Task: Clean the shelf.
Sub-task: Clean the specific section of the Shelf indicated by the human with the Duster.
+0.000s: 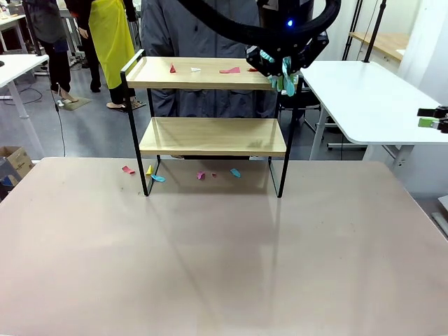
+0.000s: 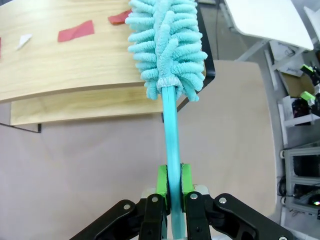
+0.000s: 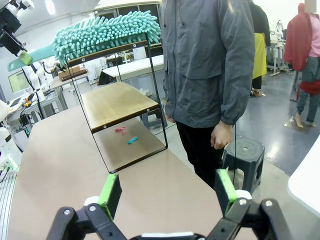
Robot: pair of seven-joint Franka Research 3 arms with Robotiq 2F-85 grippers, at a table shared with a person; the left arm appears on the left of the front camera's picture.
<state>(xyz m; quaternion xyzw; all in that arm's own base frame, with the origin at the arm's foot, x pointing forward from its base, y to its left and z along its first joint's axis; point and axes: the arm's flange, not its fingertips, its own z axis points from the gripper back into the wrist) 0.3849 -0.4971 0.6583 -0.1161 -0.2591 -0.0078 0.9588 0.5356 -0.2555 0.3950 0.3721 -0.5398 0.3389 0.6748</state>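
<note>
Jaws: left gripper (image 2: pixel 173 176) clamped on duster (image 2: pixel 167 45) handle | right gripper (image 3: pixel 167 192) wide open | duster head at shelf (image 2: pixel 75 65) top's right end, scraps (image 2: pixel 75 31) leftward

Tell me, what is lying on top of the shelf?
On the shelf's top board lie red scraps and a white scrap. The fluffy teal duster covers its right end, so anything under it is hidden.

duster (image 2: pixel 167 55) tip cut by top edge, shelf (image 2: pixel 75 65) cropped at left
</note>
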